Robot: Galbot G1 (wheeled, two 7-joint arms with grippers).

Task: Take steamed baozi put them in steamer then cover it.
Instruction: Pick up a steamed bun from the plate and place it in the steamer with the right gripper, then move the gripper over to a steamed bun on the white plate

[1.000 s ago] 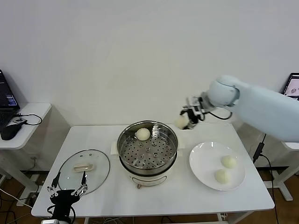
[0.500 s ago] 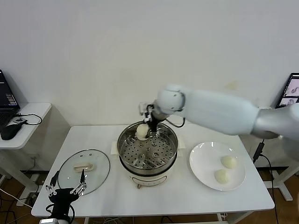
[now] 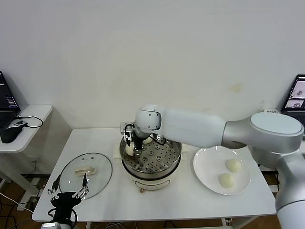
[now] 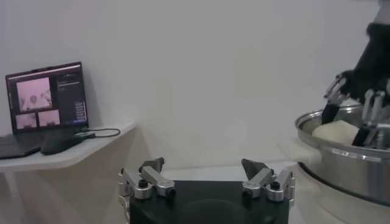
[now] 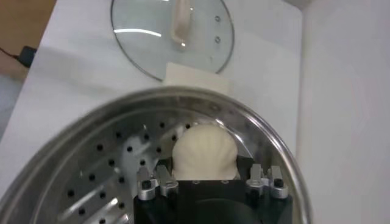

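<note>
The steamer [image 3: 175, 153] stands mid-table with its perforated tray bare in the middle. My right gripper [image 3: 134, 149] reaches down into the steamer's left part, opening around a cream-white baozi [image 5: 204, 152] that rests low on the tray by the rim [image 5: 259, 134]. Another baozi [image 3: 147, 140] lies at the back of the tray, partly behind the arm. Two more baozi [image 3: 233, 165] [image 3: 226, 180] lie on the white plate [image 3: 205, 172]. The glass cover [image 3: 86, 174] lies flat on the table at the left. My left gripper [image 4: 204, 167] hangs open and empty near the table's front left corner.
A side table [image 3: 28, 114] with a laptop [image 4: 46, 100] and a mouse stands to the left of the work table. The steamer's white side handle juts out toward the cover. The right arm spans the table from the right side above the steamer.
My right arm has swung from above the plate side across to the steamer's left part and come down with the baozi onto the tray. The left arm has stayed still.
</note>
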